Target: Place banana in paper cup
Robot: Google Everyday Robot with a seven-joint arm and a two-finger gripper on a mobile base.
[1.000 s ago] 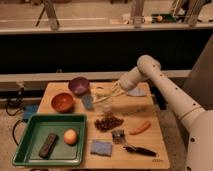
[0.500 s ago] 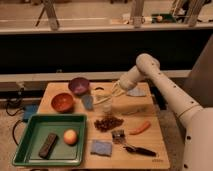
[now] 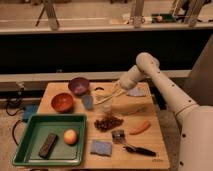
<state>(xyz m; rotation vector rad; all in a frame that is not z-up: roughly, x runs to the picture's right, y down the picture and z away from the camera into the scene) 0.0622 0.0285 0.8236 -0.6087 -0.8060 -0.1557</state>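
The arm is reaching in from the right, and the gripper (image 3: pixel 116 93) is hovering over the far middle of the wooden table (image 3: pixel 155 150), just right of the purple bowl (image 3: pixel 79 85). Its fingers are opening to release the banana (image 3: pixel 106 98), which is hanging low and slanting down to the left, its free end pointing toward the small blue-grey cup (image 3: pixel 88 102). The paper cup (image 3: pixel 106 107) is sitting almost directly under the banana; whether the fruit is already touching its rim I cannot tell.

Here is the danger as I judge it. The banana is long and the cup is narrow, so if it is coming in this flat, it may be laying across the rim rather than dropping in. A light cup could also be tipping over if the tip catches its edge. The orange-brown bowl (image 3: pixel 62 102) to the left and the pile of dark nuts (image 3: pixel 108 123) just near of the cup are sitting close by, so a toppled cup would be rolling straight into clutter. The carrot (image 3: pixel 139 128) is lying well clear.
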